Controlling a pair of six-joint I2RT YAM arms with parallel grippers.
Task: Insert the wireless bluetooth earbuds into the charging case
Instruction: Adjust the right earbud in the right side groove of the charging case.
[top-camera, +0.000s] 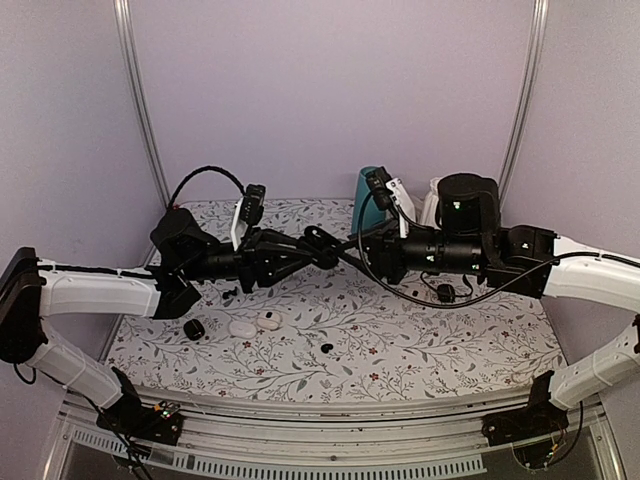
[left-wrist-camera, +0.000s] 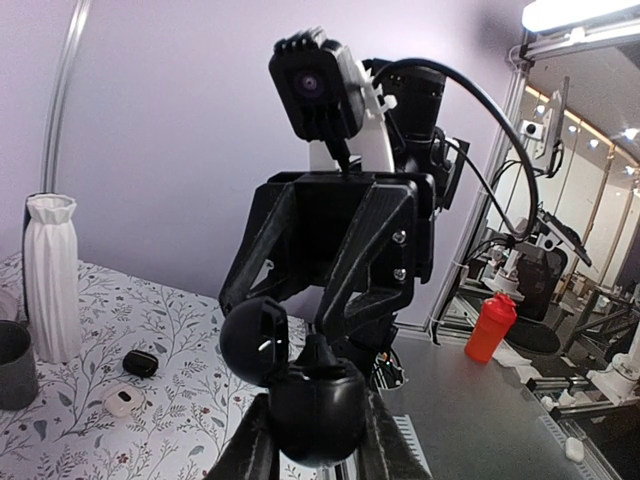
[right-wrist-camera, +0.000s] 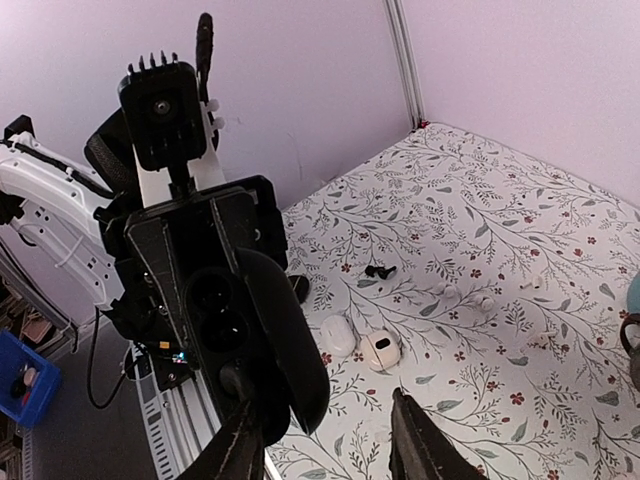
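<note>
Overhead, two earbuds lie loose on the floral table (top-camera: 450, 350), too small to tell their long axes; only the right wrist view looks into the charging case (right-wrist-camera: 215, 310), lid open, sockets facing the right hand (right-wrist-camera: 330, 445), whose fingers stand apart, empty. The left hand (left-wrist-camera: 318, 435) clamps the case mid-air before lilac walls (top-camera: 330, 90)
</note>
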